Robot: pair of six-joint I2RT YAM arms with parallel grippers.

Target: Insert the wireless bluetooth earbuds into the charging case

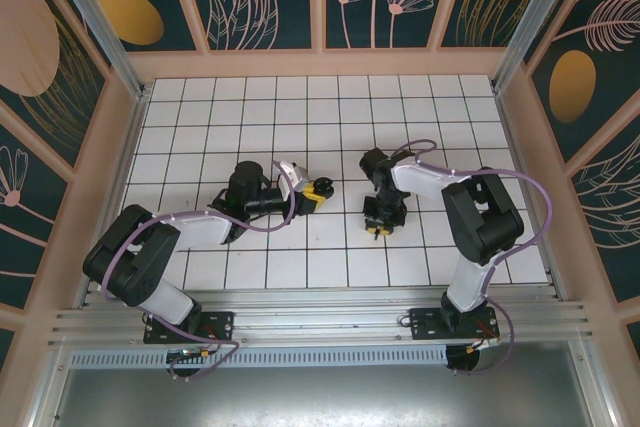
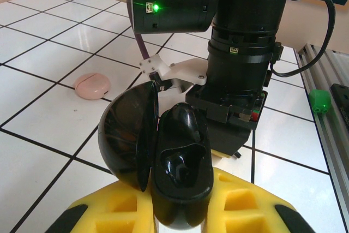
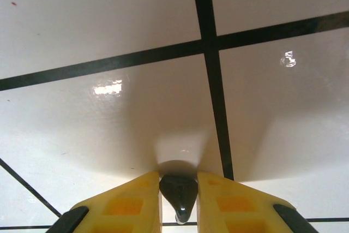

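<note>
Yellow fingers [image 3: 125, 203] of the right gripper [image 3: 179, 181] were pinched on a black bud [image 3: 179, 196] at tile level — the open case [image 2: 182, 162], clamped by the left gripper [image 2: 180, 211], was held near, to its left.

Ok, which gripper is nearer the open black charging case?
Left. The left gripper is shut on the charging case itself; the right gripper is apart from it, to its right, down at the tile pinching a black earbud.
</note>
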